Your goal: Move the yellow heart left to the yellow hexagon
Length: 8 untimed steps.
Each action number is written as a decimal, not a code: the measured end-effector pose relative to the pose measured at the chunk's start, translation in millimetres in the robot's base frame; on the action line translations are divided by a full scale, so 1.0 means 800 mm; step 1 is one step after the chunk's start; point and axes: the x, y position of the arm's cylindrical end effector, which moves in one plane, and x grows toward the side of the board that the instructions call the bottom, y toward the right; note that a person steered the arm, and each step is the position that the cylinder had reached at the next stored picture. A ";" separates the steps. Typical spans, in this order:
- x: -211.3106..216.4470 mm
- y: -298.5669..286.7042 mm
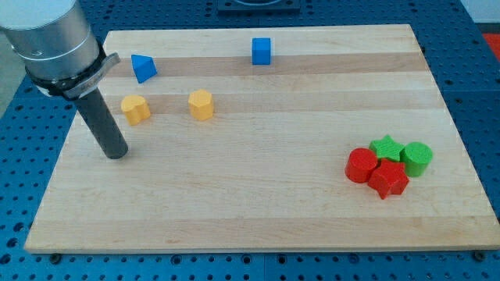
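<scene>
My tip (116, 154) rests near the yellow heart (134, 109), touching nothing.

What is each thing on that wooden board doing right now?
My tip: on the board, below-left of the yellow heart, touching no block.
Yellow heart: alone, left of the yellow hexagon, apart.
Blue blocks: separate, near the top.
Red and green blocks: clustered together, right.

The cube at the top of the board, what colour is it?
Blue. The cube shows clearly in the camera view, near the board's top edge.
</scene>
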 end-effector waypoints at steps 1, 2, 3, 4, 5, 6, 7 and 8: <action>-0.022 -0.028; -0.028 -0.032; -0.080 -0.032; -0.113 -0.032; -0.113 -0.028; -0.113 0.011; -0.113 0.060; -0.113 0.062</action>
